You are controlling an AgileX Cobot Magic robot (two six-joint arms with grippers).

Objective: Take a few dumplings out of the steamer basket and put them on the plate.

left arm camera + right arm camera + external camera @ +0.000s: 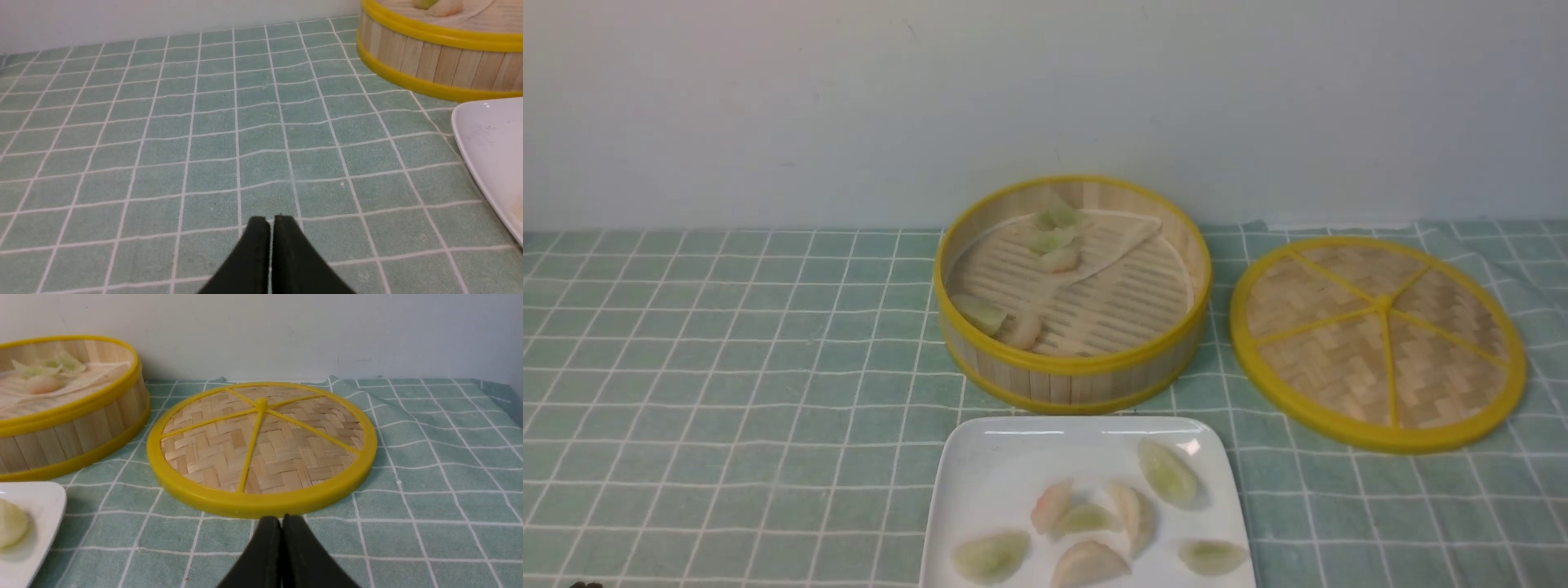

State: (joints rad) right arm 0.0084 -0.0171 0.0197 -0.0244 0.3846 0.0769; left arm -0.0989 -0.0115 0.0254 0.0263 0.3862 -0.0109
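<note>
The steamer basket (1072,377) stands at the table's middle back and holds several dumplings, one of them pinkish (1059,260), on its folded white liner. The white plate (988,465) lies in front of it with several dumplings, one of them pale green (1167,471). My left gripper (271,220) is shut and empty over bare cloth, left of the basket (429,61) and the plate (486,151). My right gripper (281,519) is shut and empty just before the lid's rim, with the basket (69,428) and plate (36,502) off to one side. Neither gripper shows in the front view.
The flat woven lid (1376,340) with yellow rim lies right of the basket; it also shows in the right wrist view (261,449). A green checked cloth (727,367) covers the table and wrinkles at the back right. A pale wall stands close behind.
</note>
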